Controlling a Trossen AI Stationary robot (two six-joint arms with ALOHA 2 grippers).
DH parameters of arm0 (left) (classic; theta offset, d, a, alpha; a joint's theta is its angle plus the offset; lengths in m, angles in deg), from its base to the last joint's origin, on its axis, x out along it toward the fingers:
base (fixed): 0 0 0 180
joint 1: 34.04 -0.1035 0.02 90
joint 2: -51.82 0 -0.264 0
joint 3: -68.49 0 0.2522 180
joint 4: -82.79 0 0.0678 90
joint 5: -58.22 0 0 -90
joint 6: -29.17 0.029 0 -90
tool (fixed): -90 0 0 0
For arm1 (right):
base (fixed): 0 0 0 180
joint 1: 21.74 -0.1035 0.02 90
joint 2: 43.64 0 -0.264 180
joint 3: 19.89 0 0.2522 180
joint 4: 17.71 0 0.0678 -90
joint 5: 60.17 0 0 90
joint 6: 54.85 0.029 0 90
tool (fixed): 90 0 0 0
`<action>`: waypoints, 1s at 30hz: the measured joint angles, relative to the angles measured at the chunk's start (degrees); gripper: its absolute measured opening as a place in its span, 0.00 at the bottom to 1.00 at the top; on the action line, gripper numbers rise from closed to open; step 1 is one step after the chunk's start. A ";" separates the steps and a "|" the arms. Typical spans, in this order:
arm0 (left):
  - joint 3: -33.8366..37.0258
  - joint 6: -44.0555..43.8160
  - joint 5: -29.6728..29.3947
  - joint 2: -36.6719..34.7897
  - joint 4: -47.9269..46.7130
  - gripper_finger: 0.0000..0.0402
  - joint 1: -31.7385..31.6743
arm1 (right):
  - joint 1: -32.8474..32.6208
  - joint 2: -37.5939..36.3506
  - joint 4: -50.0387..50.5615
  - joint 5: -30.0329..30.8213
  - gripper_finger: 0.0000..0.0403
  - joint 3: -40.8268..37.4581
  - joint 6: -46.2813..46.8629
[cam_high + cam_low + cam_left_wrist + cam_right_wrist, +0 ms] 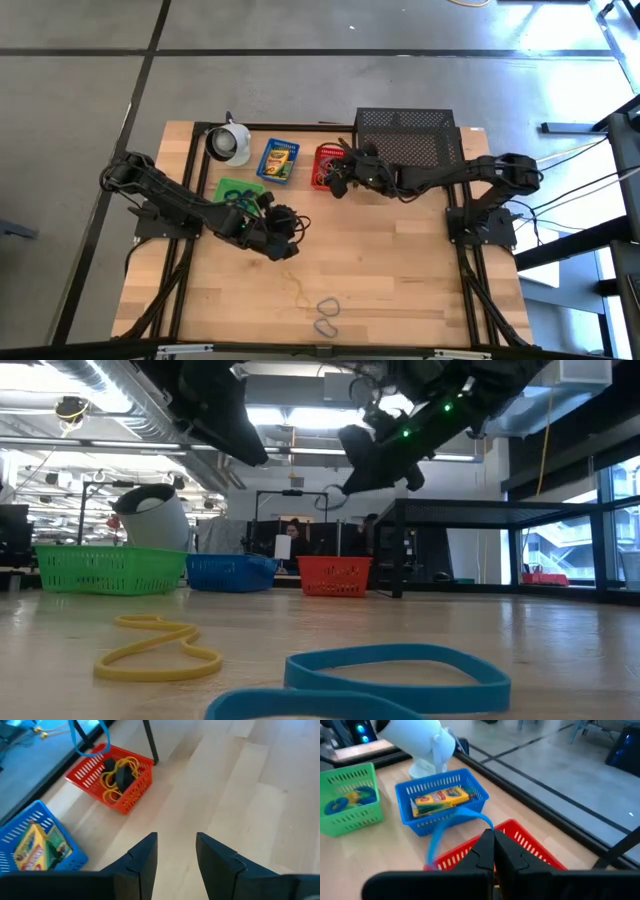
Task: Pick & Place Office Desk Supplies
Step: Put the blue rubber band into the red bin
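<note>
Right gripper [493, 851] pinched shut on blue band [451, 827], above red basket [530, 845]. Risk: band snags on finger, drops outside rim. Left gripper [176, 855] half open, empty, over bare table.

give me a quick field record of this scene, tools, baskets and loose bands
left tool: open, empty, above bare table
right tool: shut on blue band, over red basket
red basket contents: yellow bands, dark clips
blue basket: crayon box
green basket: bands inside
loose on table: yellow band, blue bands near front edge
white cup: beside blue basket
</note>
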 joint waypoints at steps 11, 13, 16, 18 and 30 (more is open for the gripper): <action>0.00 -0.08 9.71 0.00 0.07 0.32 0.00 | 0.17 5.95 1.82 0.23 0.01 2.97 -3.78; 0.00 -0.09 11.33 0.00 0.03 0.32 0.00 | 0.20 6.05 1.78 0.19 0.01 3.06 -5.70; 0.00 -0.10 13.54 0.02 0.04 0.32 0.00 | 0.20 6.05 1.88 0.19 0.01 3.06 -9.26; 0.00 -0.10 14.50 0.03 0.04 0.32 0.00 | 0.20 6.05 2.33 0.19 0.01 3.06 -11.72; 0.00 -0.10 15.04 0.03 0.02 0.32 0.00 | 0.20 6.05 5.17 0.17 0.08 3.06 -14.65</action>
